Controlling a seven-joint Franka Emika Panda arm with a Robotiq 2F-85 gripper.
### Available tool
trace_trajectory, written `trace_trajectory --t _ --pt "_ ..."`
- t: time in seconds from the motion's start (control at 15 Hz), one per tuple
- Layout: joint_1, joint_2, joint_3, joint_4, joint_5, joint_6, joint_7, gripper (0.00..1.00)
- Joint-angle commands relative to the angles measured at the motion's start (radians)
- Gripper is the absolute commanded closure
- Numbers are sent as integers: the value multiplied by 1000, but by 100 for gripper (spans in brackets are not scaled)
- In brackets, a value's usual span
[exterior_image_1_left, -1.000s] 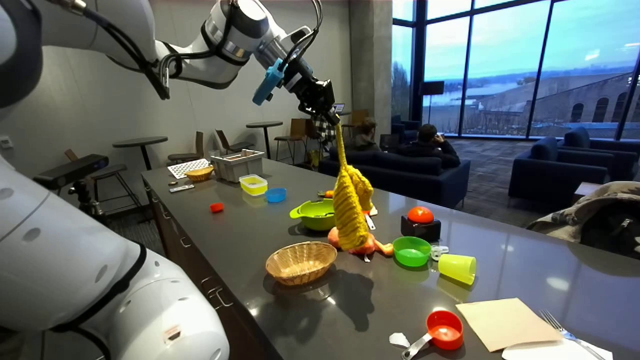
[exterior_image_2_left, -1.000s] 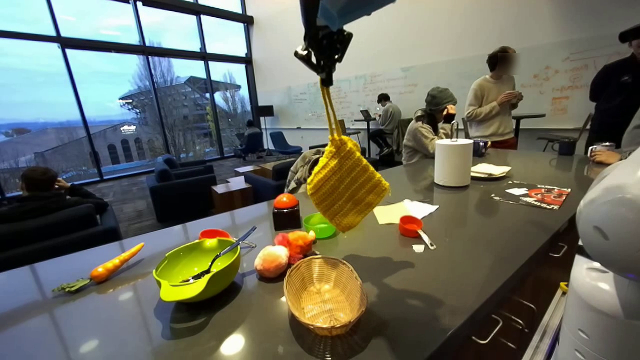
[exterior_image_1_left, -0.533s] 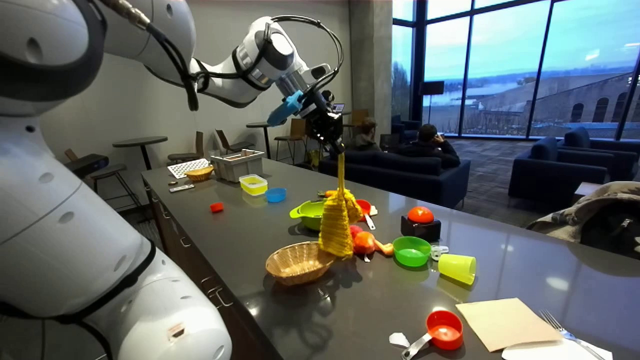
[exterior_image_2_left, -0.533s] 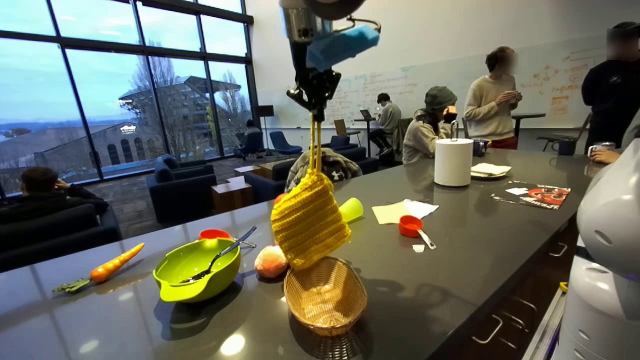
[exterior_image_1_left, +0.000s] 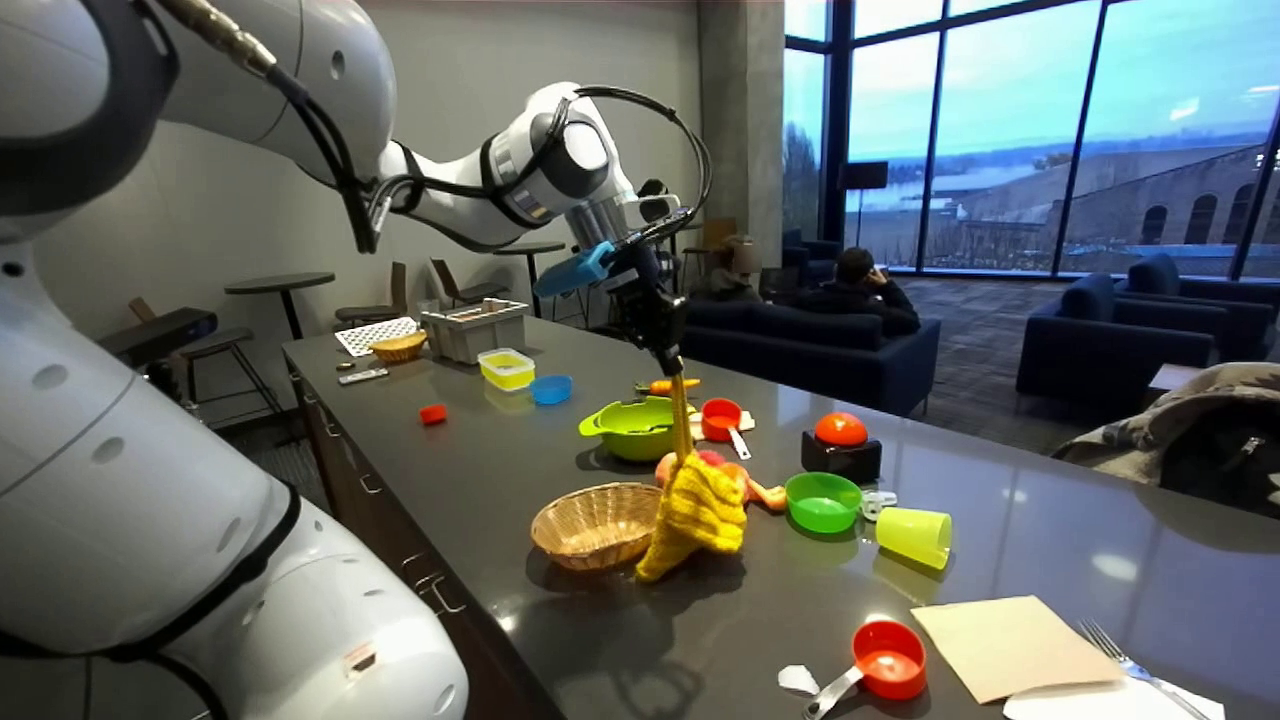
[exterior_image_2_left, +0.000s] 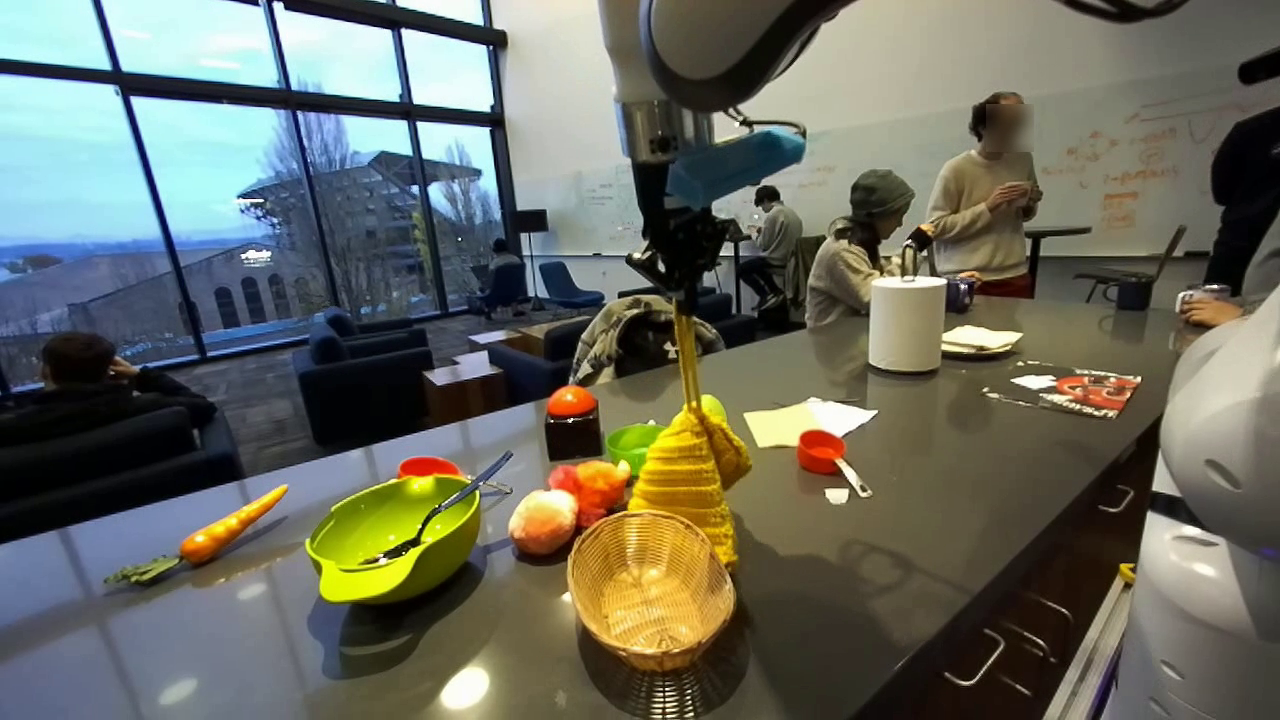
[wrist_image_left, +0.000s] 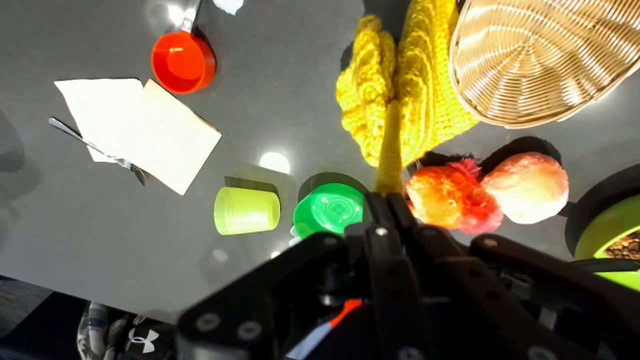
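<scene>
My gripper (wrist_image_left: 386, 195) is shut on the narrow yellow loop of a knitted yellow cloth (wrist_image_left: 425, 75); the fingertips also show in both exterior views (exterior_image_1_left: 672, 365) (exterior_image_2_left: 684, 300). The cloth hangs folded below the fingers in both exterior views (exterior_image_1_left: 700, 510) (exterior_image_2_left: 680, 490). Its lower end is close to the counter; I cannot tell whether it touches. An oval wicker basket (exterior_image_1_left: 590, 535) stands right beside the cloth and also shows in the wrist view (wrist_image_left: 530, 60); in an exterior view the basket (exterior_image_2_left: 650, 620) partly hides the cloth's lower edge.
Near the cloth are an orange-red fuzzy toy (wrist_image_left: 440, 197), a peach-coloured ball (wrist_image_left: 527, 187) and a green bowl (wrist_image_left: 325, 210). A lime bowl (exterior_image_2_left: 420, 570) holds a dark utensil. Beyond are a lime cup (exterior_image_1_left: 910, 537), a red button box (exterior_image_1_left: 842, 455) and a red measuring cup (exterior_image_1_left: 890, 660).
My gripper has come down toward the counter with the cloth. The cloth has swung and folded, and its lower end now sits low beside the basket. The basket has not moved.
</scene>
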Motion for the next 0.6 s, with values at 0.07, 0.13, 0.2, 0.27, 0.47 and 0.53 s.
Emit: trace_trajectory --t 0.07,0.13,0.2,0.27,0.47,0.53 --pt "10 -88 -1 -16 -3 -29 -3 99" --pt "5 -104 -1 -14 -7 -31 0 99" --pt "2 -125 -3 -19 -8 -24 6 99" --pt "-1 -145 -3 -23 -3 -23 15 99" --pt "0 -193 8 -32 7 -14 35 99" --pt "2 -200 16 -32 10 -11 40 99"
